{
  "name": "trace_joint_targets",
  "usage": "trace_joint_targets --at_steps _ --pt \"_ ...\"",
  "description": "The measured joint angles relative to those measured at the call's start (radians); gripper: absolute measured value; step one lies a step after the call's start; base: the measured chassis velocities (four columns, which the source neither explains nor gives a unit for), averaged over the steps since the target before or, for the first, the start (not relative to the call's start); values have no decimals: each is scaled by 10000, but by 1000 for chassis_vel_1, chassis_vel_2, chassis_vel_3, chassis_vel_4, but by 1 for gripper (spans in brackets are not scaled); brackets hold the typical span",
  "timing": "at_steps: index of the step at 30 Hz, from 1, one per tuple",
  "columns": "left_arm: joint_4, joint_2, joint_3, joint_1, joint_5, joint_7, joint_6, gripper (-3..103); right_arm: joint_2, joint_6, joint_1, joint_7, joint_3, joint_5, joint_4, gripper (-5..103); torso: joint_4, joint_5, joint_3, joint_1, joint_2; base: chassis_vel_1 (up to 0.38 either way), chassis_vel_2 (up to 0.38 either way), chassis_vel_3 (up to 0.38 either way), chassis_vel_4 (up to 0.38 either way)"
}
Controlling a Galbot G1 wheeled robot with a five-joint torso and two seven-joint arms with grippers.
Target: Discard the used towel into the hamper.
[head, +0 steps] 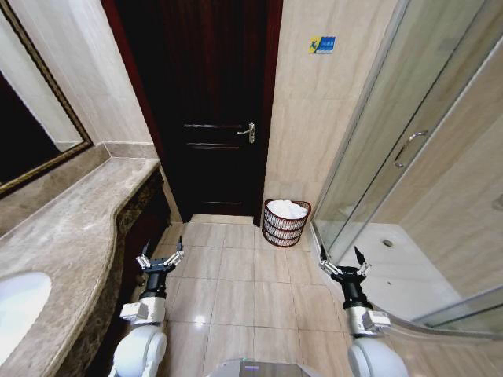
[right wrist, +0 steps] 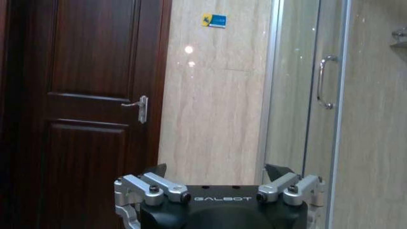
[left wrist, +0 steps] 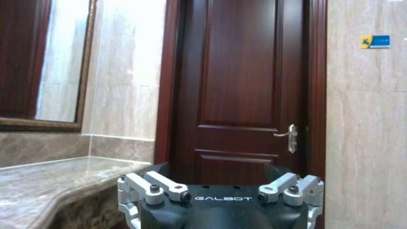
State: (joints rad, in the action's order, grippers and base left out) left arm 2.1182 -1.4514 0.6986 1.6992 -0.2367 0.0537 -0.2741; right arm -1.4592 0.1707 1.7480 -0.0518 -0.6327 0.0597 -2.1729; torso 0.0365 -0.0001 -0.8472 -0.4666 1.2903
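Holding both arms low over the beige floor tiles (head: 236,290), left gripper (head: 162,253) and right gripper (head: 343,262) both spread wide, gripping nothing. The white crumpled towel (head: 288,209) is lying inside the reddish-brown wire hamper (head: 284,228) by the dark wooden door (head: 208,102). I am judging the drop done, only parking left.

White towel (head: 288,209) fills the hamper (head: 284,229) beside the door (head: 206,110); both grippers hover empty.
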Motion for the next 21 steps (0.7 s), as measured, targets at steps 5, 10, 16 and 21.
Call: trace_joint_targets --at_steps 5,10,16,21 --pt "-29 -66 49 -6 -2 29 -34 100 32 35 26 -3 -137 18 44 100 0 2 0 0 0 61 -71 -87 82" --pt "-132 -140 -64 -104 368 22 -23 100 222 138 23 -6 -316 156 299 100 0 1 1 1 1 72 -78 -66 81" --pt "64 -377 -212 -242 583 0 190 100 343 223 170 -6 -430 334 357 100 -2 1 0 1 0 78 -63 -70 72" --pt "180 -509 -316 -86 738 -37 210 100 373 231 156 1 -413 339 355 100 0 1 0 1 0 73 -75 -72 57"
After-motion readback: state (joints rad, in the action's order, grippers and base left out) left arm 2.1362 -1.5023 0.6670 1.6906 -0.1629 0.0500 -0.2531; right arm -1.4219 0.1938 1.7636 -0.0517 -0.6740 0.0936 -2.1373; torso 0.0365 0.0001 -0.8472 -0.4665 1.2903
